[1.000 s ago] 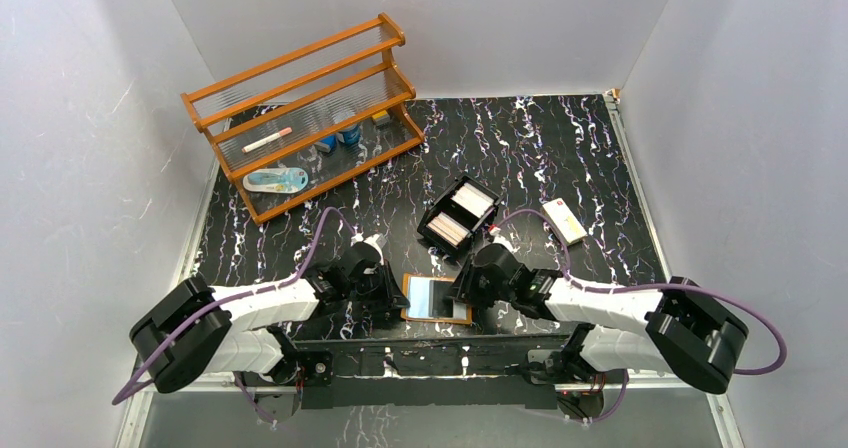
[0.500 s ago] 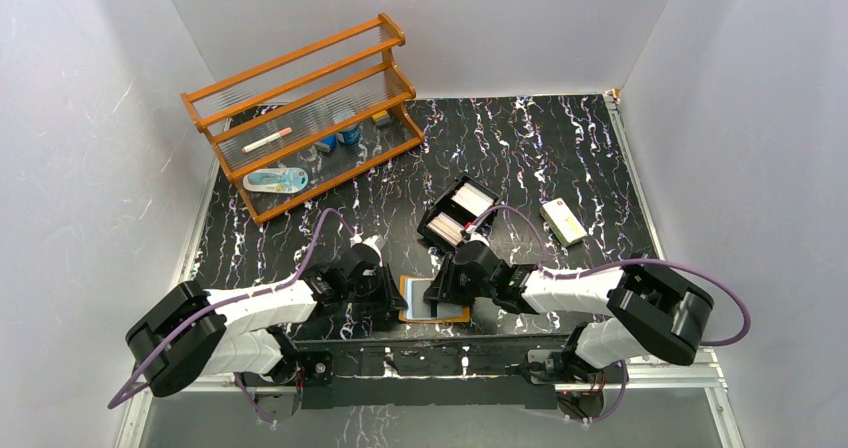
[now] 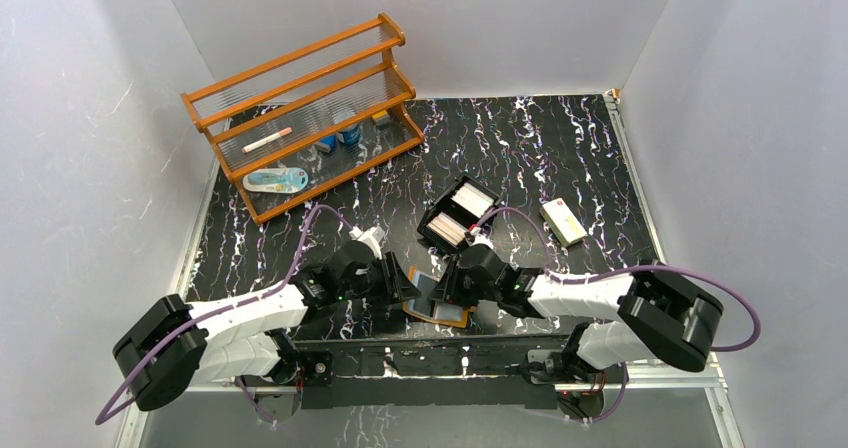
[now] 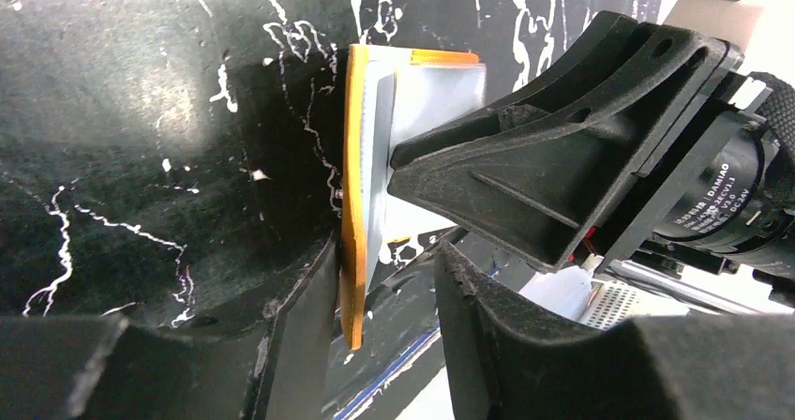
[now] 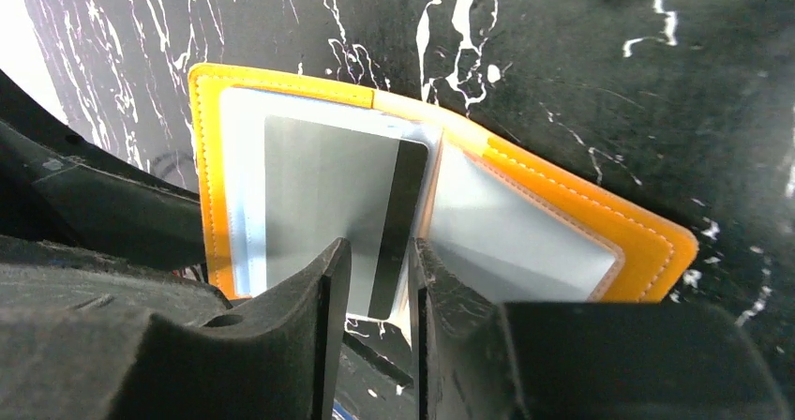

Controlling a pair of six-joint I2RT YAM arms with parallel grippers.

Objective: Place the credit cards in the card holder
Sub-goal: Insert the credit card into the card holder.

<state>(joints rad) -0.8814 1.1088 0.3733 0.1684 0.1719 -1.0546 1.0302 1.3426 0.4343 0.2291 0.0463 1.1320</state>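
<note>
The orange-tan card holder point(image 3: 452, 314) lies open near the table's front edge, between both grippers. Its left cover point(image 4: 354, 204) stands lifted, edge-on between my left gripper's point(image 4: 386, 251) spread fingers, resting against the left finger. My left gripper also shows in the top view point(image 3: 405, 280). In the right wrist view the holder point(image 5: 208, 176) shows its clear sleeves, and a silver credit card point(image 5: 319, 186) with a black stripe sits partly in the left sleeve. My right gripper point(image 5: 378, 247) hovers over that card's near edge, jaws a narrow gap apart. More credit cards point(image 3: 472, 201) stand in a black tray.
The black two-compartment tray point(image 3: 434, 211) sits just behind the holder. A cream oblong box point(image 3: 563, 220) lies to the right. An orange wooden rack point(image 3: 305, 113) with small items stands at the back left. The metal front rail point(image 3: 430, 353) runs right below the holder.
My right gripper has moved left, over the open holder. My left gripper has risen and tipped the holder's left cover up off the table.
</note>
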